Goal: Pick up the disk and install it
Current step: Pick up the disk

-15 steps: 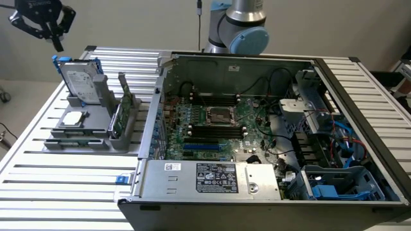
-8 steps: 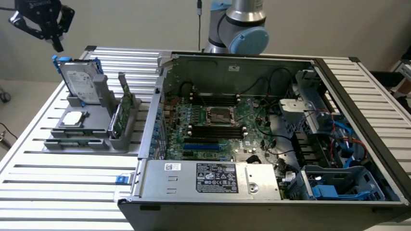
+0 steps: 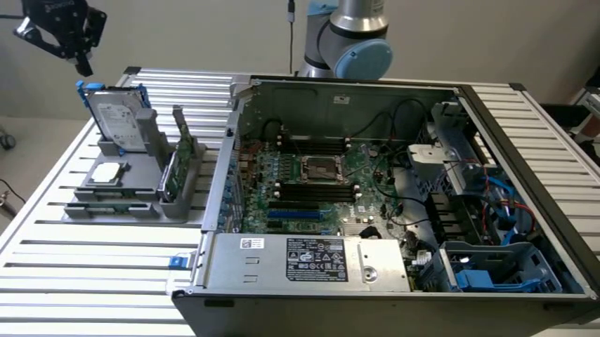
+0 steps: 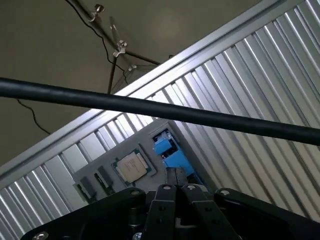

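The disk, silver-grey with a white label and a blue carrier, stands on edge at the back of a grey holder on the exterior view's left. My black gripper hangs in the air above it and slightly to the exterior view's left, well apart from it and holding nothing. In the wrist view my fingers sit pressed together, shut. Beyond them lies the blue top edge of the disk.
The holder also carries a small square silver chip and an upright green card. An open computer case with a blue bay fills the slatted metal table's middle and right. A black cable crosses the wrist view.
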